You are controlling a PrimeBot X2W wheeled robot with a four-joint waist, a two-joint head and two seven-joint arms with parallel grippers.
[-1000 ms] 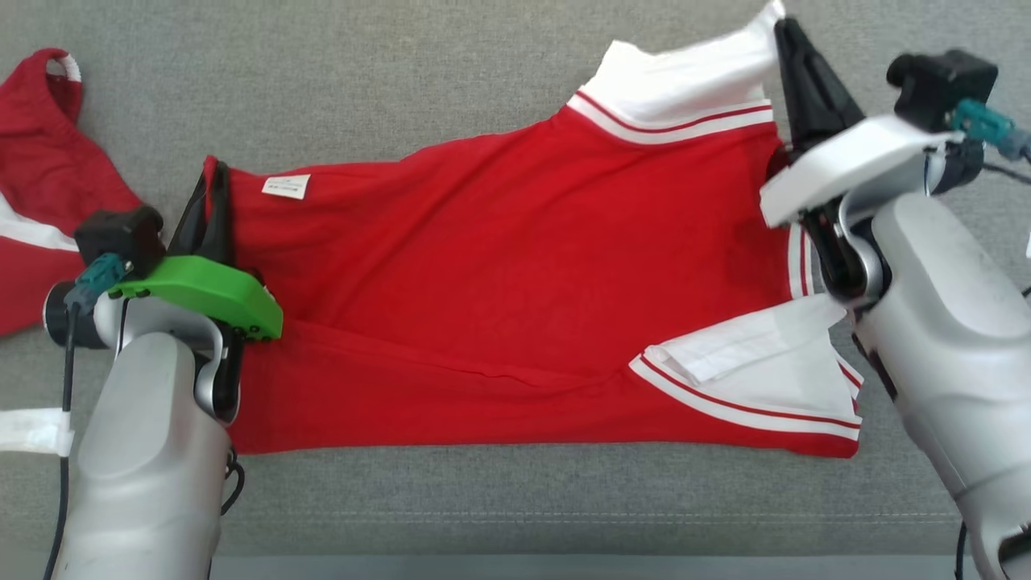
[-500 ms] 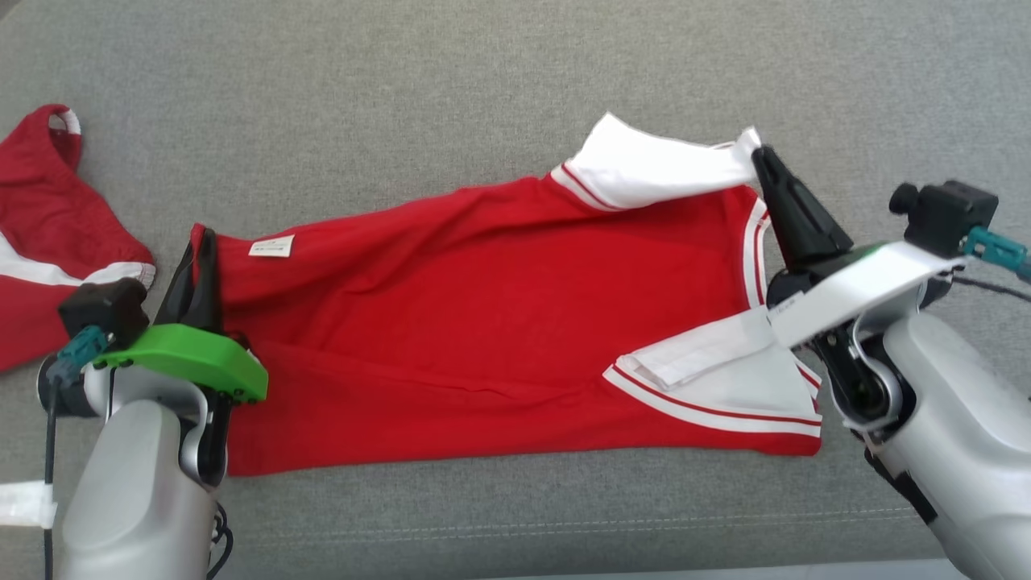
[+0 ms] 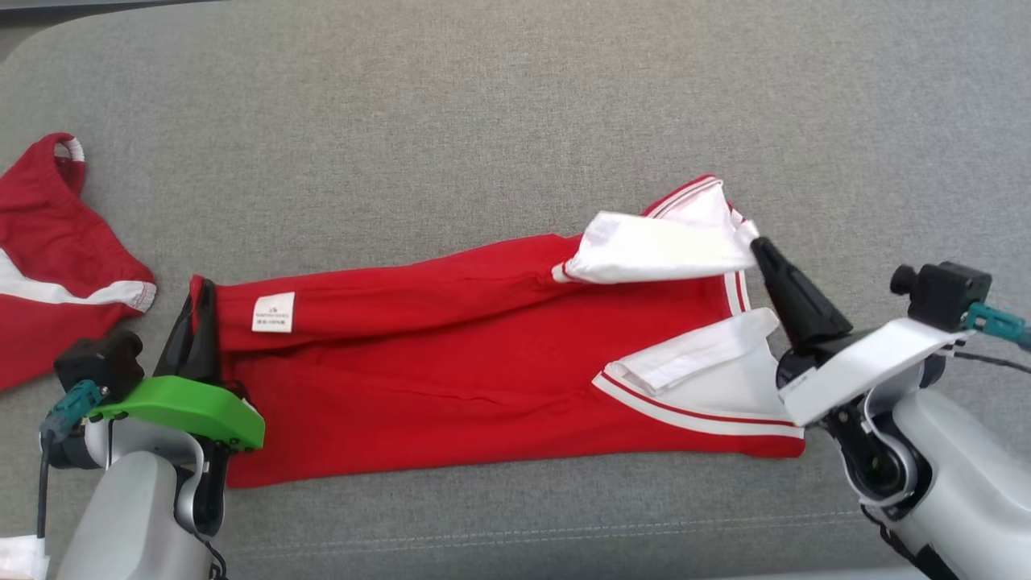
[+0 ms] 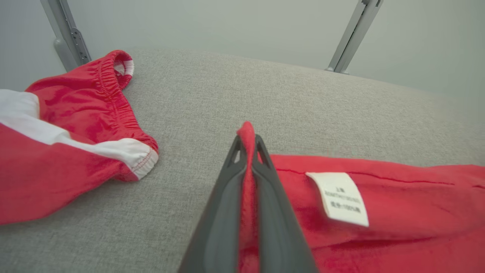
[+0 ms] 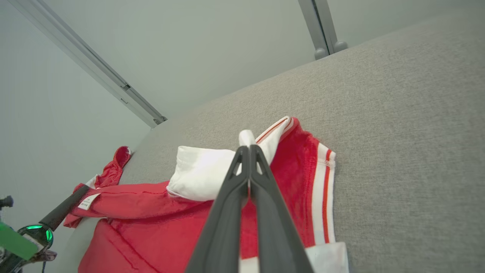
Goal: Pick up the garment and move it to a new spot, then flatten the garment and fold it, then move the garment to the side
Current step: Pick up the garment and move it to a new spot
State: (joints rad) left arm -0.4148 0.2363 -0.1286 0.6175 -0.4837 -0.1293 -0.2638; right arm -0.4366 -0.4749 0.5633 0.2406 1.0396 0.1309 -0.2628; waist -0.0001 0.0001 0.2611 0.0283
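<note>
Jaws on both sides fully closed on cloth. Left gripper (image 3: pixel 202 288) has a red corner of the red shirt (image 3: pixel 451 354) pinched flat between its fingers; in the left wrist view a nub of red fabric sticks out past the left gripper's tips (image 4: pixel 248 138). Right gripper (image 3: pixel 757 245) pinches the tip of the far white sleeve (image 3: pixel 660 250), and white cloth pokes out above its tips in the right wrist view (image 5: pixel 248 148).

Shirt lies on the grey cushion (image 3: pixel 483 121), long axis left-right across the head view. Hem end points to the robot's left, at the left gripper; sleeve and neck end points right, at the right gripper. White care label (image 3: pixel 274 312) faces up just beside the left fingers. Far sleeve is bunched and drawn toward the right gripper, its striped shoulder trim turned up behind it. Near sleeve (image 3: pixel 709 370) lies flat at the lower right, white with red-striped trim, partly folded over itself.

Second red garment (image 3: pixel 56 234) with a white band and an elastic edge sits on the cushion at far left, apart from the shirt.
</note>
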